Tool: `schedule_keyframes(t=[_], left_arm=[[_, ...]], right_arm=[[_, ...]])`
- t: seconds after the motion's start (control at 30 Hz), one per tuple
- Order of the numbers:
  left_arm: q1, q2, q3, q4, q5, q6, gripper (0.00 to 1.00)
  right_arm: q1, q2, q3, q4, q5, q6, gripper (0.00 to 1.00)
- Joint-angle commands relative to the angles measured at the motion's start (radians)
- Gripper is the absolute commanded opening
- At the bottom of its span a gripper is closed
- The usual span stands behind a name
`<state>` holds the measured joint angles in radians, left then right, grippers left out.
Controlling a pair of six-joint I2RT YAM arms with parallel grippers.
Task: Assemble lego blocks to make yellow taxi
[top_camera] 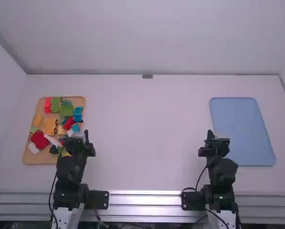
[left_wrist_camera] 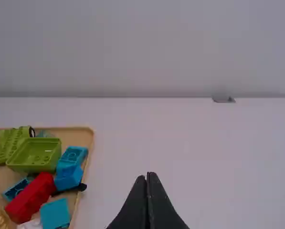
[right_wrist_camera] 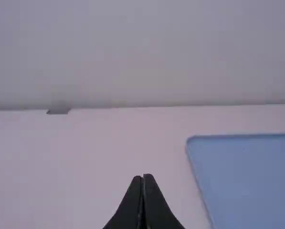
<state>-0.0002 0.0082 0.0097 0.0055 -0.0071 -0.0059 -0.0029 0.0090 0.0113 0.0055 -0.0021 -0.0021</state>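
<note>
My left gripper (top_camera: 86,135) is over the near right edge of the wooden tray; in the left wrist view the left gripper (left_wrist_camera: 148,175) is shut with nothing held. My right gripper (top_camera: 210,135) is just left of the blue tray; the right gripper (right_wrist_camera: 143,177) is likewise shut in its wrist view. Loose in the wooden tray (top_camera: 32,156) lie a yellow block (top_camera: 50,125), a green block (left_wrist_camera: 36,155), a red block (left_wrist_camera: 31,198), a cyan block (left_wrist_camera: 55,213), blue blocks and pieces with black wheels. The blue tray (top_camera: 240,124) holds nothing.
Between the trays lies the bare middle of the white table (top_camera: 147,133). Walls bound the table at the back and both sides, with a small grey fixture (top_camera: 147,76) at the back edge. A metal rail (top_camera: 144,199) runs along the front, by the arm bases.
</note>
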Motion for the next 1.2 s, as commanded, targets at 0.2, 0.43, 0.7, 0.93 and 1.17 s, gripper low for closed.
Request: schedule_keyframes(t=[0.2, 0.43, 0.7, 0.93, 1.17], left_arm=[[-0.001, 0.010, 0.008, 0.000, -0.001, -0.001, 0.02], [-0.003, 0.077, 0.070, -0.019, -0.004, -0.001, 0.07], [-0.008, 0.208, 0.187, -0.061, -0.011, 0.032, 0.17], [-0.013, 0.353, 0.316, -0.101, -0.019, -0.011, 0.29], [-0.019, 0.513, 0.460, -0.160, -0.027, 0.040, 0.42]], right_arm=[[0.001, 0.013, 0.011, 0.000, -0.008, -0.004, 0.02], [0.013, 0.112, 0.100, -0.018, -0.054, -0.027, 0.07], [0.038, 0.321, 0.290, -0.037, -0.134, -0.054, 0.17], [0.068, 0.569, 0.494, -0.029, -0.227, -0.090, 0.29], [0.099, 0.831, 0.720, -0.042, -0.332, -0.132, 0.42]])
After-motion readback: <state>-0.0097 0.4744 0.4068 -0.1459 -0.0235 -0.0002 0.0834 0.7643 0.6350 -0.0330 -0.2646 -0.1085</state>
